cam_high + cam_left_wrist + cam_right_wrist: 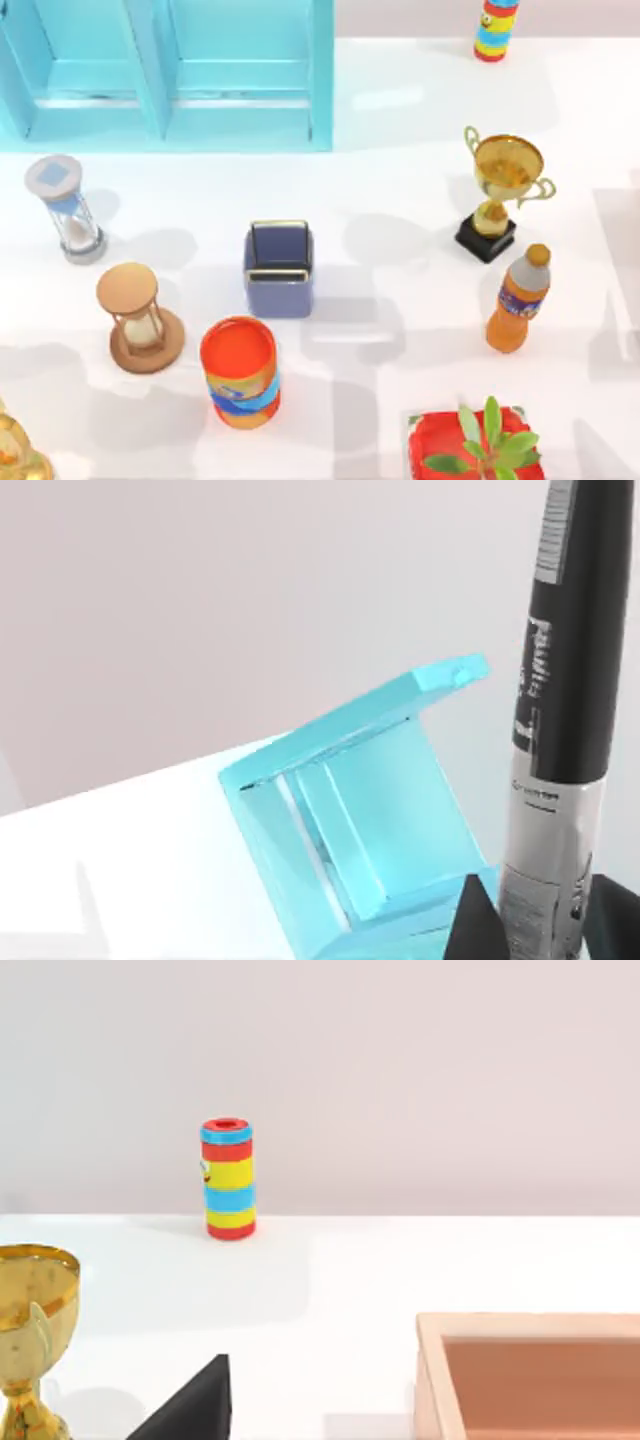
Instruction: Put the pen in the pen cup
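— Where the left wrist view looks past its own dark fingers (478,920), what is logged?
— Item: thin black pen with silvery-white band (560,730), upright, clamped in the left tool (540,925), above the white counter (400,290).
— And the cup?
— Item: small square slate-blue pen cup with metallic rim (279,268), near the counter's middle, just beside a round orange can (240,371).
— Right tool?
— Fingers: cannot tell.

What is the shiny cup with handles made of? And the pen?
The trophy looks like polished gold metal, with bright glints, on a black base. The pen, held in the left gripper, seems glossy black plastic with a brushed silvery metal band, though that's a guess.
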Controlling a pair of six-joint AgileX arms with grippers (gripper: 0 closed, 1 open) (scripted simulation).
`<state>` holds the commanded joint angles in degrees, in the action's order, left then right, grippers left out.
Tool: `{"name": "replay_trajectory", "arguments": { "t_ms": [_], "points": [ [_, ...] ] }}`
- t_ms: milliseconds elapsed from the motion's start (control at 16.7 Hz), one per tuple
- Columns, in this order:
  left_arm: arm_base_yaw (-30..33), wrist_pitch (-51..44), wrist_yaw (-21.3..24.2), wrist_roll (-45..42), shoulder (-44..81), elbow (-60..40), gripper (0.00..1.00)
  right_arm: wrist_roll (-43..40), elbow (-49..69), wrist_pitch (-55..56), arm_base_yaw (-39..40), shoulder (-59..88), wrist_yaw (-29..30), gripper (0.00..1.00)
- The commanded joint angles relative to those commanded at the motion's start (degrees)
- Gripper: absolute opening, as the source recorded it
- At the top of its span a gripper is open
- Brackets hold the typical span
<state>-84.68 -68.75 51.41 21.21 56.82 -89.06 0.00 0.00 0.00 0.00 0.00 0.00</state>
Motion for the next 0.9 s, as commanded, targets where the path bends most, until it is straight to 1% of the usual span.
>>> {"name": "replay_trajectory", "arguments": {
  "t_ms": [240, 480, 720, 900],
  "points": [
    [-13.4, -6.4, 10.0, 5.5, -19.7, -6.3, 0.0, 0.0, 0.0, 0.0, 0.0, 0.0, 0.0, 1.0],
    [-24.7, -12.1, 19.9, 12.3, -40.1, -12.4, 0.0, 0.0, 0.0, 0.0, 0.0, 0.0, 0.0, 1.0],
    [-32.5, -15.8, 28.2, 19.2, -58.8, -18.3, 0.0, 0.0, 0.0, 0.0, 0.0, 0.0, 0.0, 1.0],
    [-35.7, -17.2, 32.4, 23.5, -70.0, -22.1, 0.0, 0.0, 0.0, 0.0, 0.0, 0.0, 0.0, 1.0]
  ]
}}
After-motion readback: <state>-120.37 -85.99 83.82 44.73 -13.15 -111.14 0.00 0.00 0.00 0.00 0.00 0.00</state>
